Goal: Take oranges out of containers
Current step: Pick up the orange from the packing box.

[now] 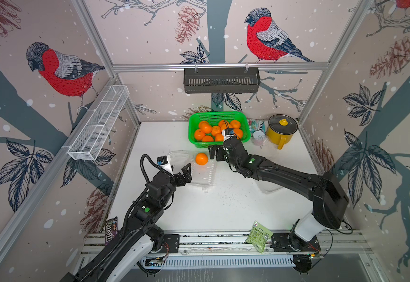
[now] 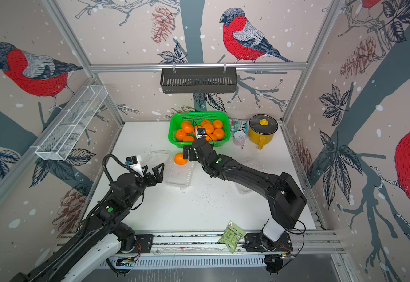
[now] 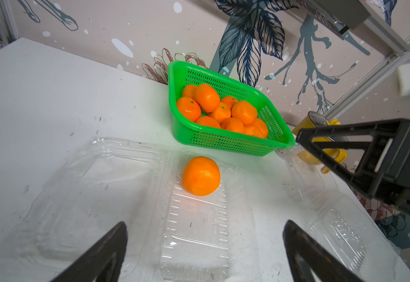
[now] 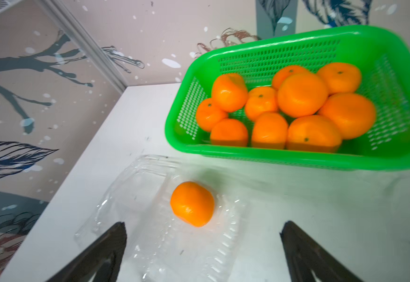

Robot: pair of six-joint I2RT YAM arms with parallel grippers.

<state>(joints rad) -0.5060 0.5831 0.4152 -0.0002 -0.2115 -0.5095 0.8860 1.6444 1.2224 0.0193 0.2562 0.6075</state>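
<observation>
Top view | left arm [image 1: 161, 185] and right arm [image 1: 284, 174] flank open container [image 1: 205, 177] | left jaws, right jaws spread wide | one glossy orange [image 1: 201, 158] inside

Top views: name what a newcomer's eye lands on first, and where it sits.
The green basket piled with mandarins at the back of the white table stands out first. Just in front of it, a lone mandarin sits in an open clear clamshell. Big red bullfinches cover the walls.
</observation>
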